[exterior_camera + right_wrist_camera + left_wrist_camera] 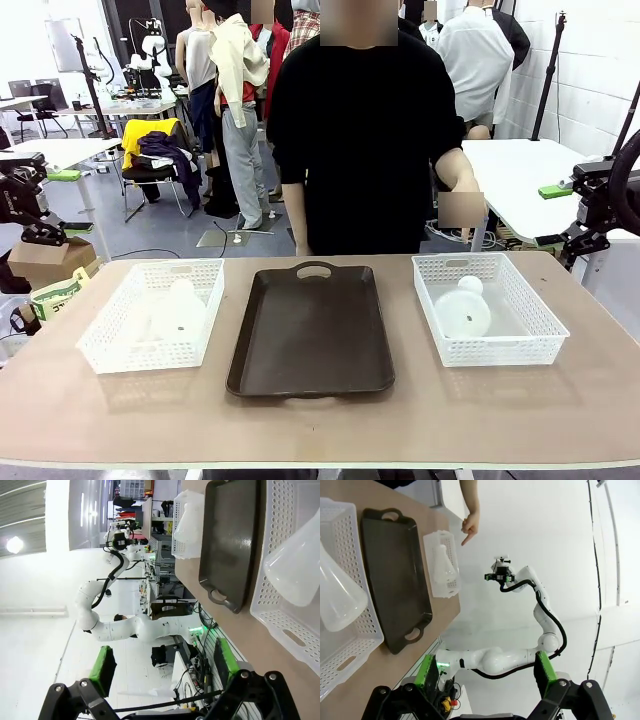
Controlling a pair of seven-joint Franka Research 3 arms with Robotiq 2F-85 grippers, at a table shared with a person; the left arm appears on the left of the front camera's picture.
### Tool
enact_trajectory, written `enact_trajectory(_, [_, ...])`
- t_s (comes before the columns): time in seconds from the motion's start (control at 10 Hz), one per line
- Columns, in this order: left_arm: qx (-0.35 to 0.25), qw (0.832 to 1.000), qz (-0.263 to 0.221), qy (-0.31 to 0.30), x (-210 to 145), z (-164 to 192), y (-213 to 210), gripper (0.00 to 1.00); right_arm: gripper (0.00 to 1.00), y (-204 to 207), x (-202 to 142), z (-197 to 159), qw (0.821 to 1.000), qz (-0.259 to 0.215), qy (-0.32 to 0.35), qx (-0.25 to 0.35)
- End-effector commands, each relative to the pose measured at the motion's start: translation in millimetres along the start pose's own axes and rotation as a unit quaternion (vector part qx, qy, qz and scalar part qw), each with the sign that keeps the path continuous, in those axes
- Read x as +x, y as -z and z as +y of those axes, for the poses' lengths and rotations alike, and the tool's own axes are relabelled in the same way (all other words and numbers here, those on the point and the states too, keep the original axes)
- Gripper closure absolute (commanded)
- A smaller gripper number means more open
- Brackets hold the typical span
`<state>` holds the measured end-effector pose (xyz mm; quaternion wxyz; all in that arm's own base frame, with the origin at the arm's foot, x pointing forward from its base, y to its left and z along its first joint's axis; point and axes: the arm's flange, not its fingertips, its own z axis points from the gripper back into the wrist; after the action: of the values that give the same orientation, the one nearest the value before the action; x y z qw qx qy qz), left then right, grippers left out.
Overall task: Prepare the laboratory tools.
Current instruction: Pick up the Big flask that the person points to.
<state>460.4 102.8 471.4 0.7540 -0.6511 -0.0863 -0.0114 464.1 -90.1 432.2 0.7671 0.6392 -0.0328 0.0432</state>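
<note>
Two frosted conical flasks lie in white lattice baskets, one at each side of the table. One flask [176,308] is in the left basket [112,345], the other flask [463,304] in the right basket [535,330]. My left gripper [55,178] hangs off the table's left end, and my right gripper [560,188] off the right end. In the left wrist view my left gripper [485,675] is open, with the near flask [340,600] to one side. My right gripper [164,665] is open too, with its flask [300,565] to one side.
A dark brown handled tray [312,330] lies between the baskets. A person in black stands at the far edge; a hand [468,527] points down by the far basket [451,587]. White tables flank the work table.
</note>
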Motion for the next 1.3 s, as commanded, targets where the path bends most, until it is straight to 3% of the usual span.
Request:
enact_trajectory(0.0, [-0.001,1.0,-0.002,0.0,-0.2,-0.2,-1.7,0.0,0.0,0.6,-1.3,0.4,1.0,0.004,-0.006,0.005])
enact_trajectory(1.0, [-0.001,1.0,-0.002,0.0,-0.2,-0.2,-1.7,0.0,0.0,0.6,-1.3,0.4,1.0,0.004,-0.006,0.005])
enact_trajectory(1.2, [-0.001,1.0,-0.002,0.0,-0.2,-0.2,-1.7,0.0,0.0,1.8,-2.6,9.6,0.999,-0.011,0.006,-0.03])
